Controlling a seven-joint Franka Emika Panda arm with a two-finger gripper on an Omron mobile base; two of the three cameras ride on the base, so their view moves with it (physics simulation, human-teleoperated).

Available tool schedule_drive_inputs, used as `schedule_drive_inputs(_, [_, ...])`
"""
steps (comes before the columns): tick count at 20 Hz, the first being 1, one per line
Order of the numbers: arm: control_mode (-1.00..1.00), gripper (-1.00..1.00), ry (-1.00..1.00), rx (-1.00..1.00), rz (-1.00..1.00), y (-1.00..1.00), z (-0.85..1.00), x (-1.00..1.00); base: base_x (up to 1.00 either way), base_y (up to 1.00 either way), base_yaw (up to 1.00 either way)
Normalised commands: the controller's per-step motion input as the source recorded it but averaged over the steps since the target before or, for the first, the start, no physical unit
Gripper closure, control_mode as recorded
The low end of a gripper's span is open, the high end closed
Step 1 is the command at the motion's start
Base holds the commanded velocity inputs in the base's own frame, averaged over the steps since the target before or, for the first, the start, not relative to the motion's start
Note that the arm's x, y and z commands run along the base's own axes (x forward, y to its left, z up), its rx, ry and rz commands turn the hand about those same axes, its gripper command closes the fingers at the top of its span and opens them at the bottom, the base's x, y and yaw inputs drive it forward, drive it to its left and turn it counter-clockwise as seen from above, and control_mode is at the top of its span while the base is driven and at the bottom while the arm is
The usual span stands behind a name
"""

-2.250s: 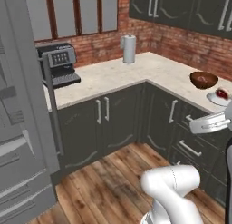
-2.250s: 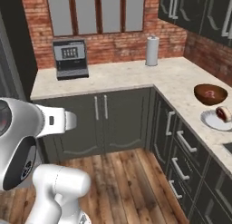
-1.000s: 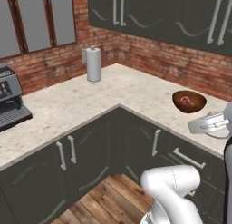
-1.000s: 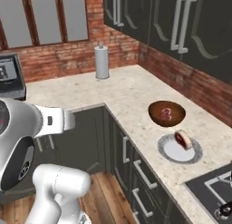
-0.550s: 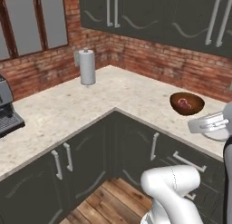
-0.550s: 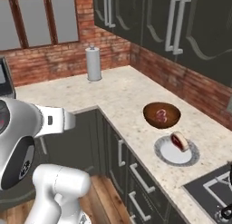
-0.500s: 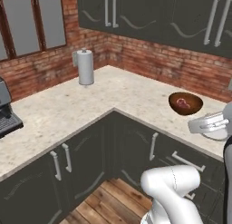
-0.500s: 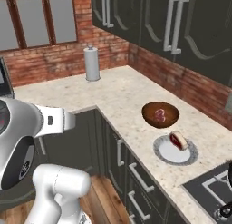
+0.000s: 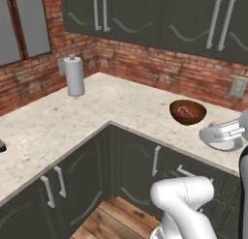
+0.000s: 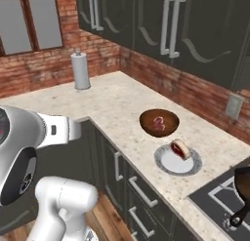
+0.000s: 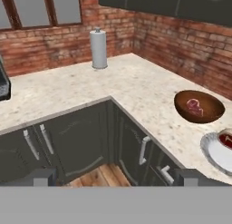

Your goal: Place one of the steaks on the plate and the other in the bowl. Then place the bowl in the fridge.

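Note:
The reddish-brown bowl (image 10: 159,122) stands on the right-hand counter with one steak (image 10: 157,123) lying in it. Just in front of it the pale plate (image 10: 166,166) carries the other steak (image 10: 178,148). The hand view has the bowl (image 11: 199,106) at the right, with the plate (image 11: 214,151) at the right edge. In the left base view the bowl (image 9: 188,112) sits just to the left of my gripper. My gripper (image 11: 117,177) is open and empty, well short of the counter, above the cabinet fronts. The fridge is out of view.
A paper towel roll (image 10: 80,70) stands near the brick wall at the counter's far corner. A black frying pan (image 10: 242,184) rests on the stove past the plate. Dark cabinets hang above the counter. A coffee machine (image 11: 3,89) edges in at the left of the hand view.
The whole picture has shifted as the base moved: the bowl and plate are now nearer and more central, and the coffee machine has slid off to the left. The gripper stays open.

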Motion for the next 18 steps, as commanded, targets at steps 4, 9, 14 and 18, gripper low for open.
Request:
schedule_drive_inputs(4, [1.0, -1.0, 0.0, 0.0, 0.0, 0.0, 0.0, 0.0, 0.73, -0.05, -0.22])
schedule_drive_inputs(9, [1.0, -1.0, 0.0, 0.0, 0.0, 0.0, 0.0, 0.0, 0.73, -0.02, -0.23])
schedule_drive_inputs(14, [1.0, -1.0, 0.0, 0.0, 0.0, 0.0, 0.0, 0.0, 0.71, 0.0, -0.23])
schedule_drive_inputs(18, [1.0, -1.0, 0.0, 0.0, 0.0, 0.0, 0.0, 0.0, 0.72, 0.0, -0.23])
